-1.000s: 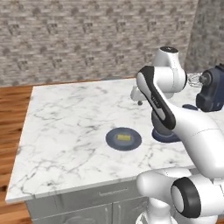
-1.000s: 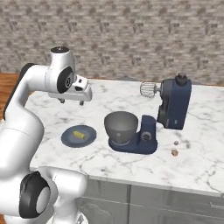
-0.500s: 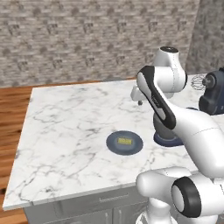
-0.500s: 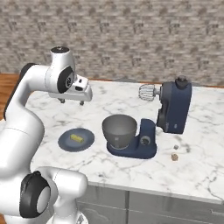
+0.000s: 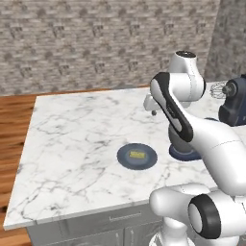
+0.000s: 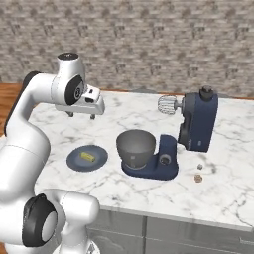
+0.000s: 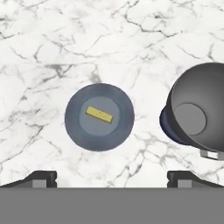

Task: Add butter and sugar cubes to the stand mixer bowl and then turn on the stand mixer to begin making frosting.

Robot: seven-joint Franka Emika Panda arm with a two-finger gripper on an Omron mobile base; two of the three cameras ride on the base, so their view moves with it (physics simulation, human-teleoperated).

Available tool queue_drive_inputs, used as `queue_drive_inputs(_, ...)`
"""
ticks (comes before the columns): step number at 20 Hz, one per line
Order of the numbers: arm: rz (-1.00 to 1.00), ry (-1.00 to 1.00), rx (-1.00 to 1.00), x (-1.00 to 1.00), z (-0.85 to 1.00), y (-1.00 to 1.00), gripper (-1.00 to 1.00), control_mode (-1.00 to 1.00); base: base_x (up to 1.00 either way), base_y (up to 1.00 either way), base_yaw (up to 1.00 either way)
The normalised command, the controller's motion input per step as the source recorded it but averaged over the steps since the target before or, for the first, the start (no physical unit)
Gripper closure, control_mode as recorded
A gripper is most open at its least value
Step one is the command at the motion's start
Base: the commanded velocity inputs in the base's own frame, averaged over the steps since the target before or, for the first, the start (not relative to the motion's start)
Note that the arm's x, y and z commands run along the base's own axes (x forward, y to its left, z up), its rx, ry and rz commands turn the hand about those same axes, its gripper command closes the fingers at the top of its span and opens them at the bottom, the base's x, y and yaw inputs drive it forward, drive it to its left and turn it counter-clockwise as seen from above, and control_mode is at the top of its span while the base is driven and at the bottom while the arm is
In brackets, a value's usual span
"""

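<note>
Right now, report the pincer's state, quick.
Pincer: open, holding nothing, raised above the counter behind the plate with the butter.

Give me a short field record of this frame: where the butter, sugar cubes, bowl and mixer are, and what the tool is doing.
butter: lying on the round plate, on the marble counter
sugar cubes: two small bits on the counter beside the mixer, on the side away from the plate
stand mixer bowl: seated on the mixer base, nothing visible inside
stand mixer: head tilted back, whisk raised clear of the bowl
tool: open, holding nothing, above the counter, looking down at plate and bowl
progress: nothing added to the bowl yet
</note>
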Motion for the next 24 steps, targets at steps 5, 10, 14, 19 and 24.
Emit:
queue_drive_inputs(5, 0.0, 0.0, 0.0, 0.0, 0.0, 0.0, -1.0, 1.0, 0.0, 0.09, 0.0)
queue_drive_inputs(10, 0.0, 0.19, -0.11, 0.1, -0.74, 0.74, -1.0, -1.0, 0.0, 0.0, 0.0)
queue_drive_inputs(14, 0.08, 0.23, -0.09, 0.22, -0.83, 0.64, -1.0, -1.0, 0.0, 0.0, 0.0)
queue_drive_inputs(19, 0.14, 0.11, -0.04, 0.15, -0.7, 0.03, -1.0, -1.0, 0.0, 0.0, 0.0)
queue_drive_inputs(24, 0.18, 0.03, -0.02, 0.03, -0.59, -0.01, -1.0, -1.0, 0.0, 0.0, 0.0)
